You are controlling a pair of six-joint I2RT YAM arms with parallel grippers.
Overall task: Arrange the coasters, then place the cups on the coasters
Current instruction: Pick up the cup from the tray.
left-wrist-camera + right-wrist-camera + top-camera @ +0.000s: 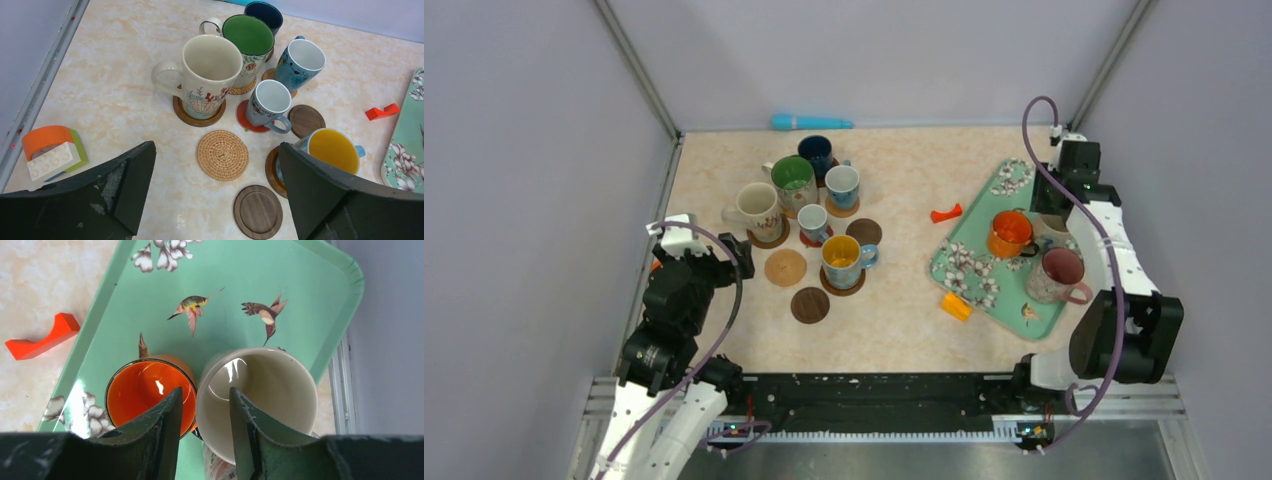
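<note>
The cream cup (270, 385) stands on the teal tray (305, 295), its rim touching the orange cup (145, 390), with the pink cup (1061, 272) near them, so 3 cups are not yet on coasters. The right end effector (205, 392) hangs over the 2 touching rims with its jaws partly apart astride them; we cannot tell whether they pinch anything. We judge the step in hand to be picking a cup off the tray. Next we need a hold on 1 wall only, then a lift clear of its neighbour toward the 3 bare coasters on the table (904, 180): the woven coaster (222, 155), the near dark coaster (257, 211) and the far dark coaster (306, 120), all beside the 6 seated cups (842, 258). The left end effector (216, 150) hovers there, jaws wide apart and empty.
</note>
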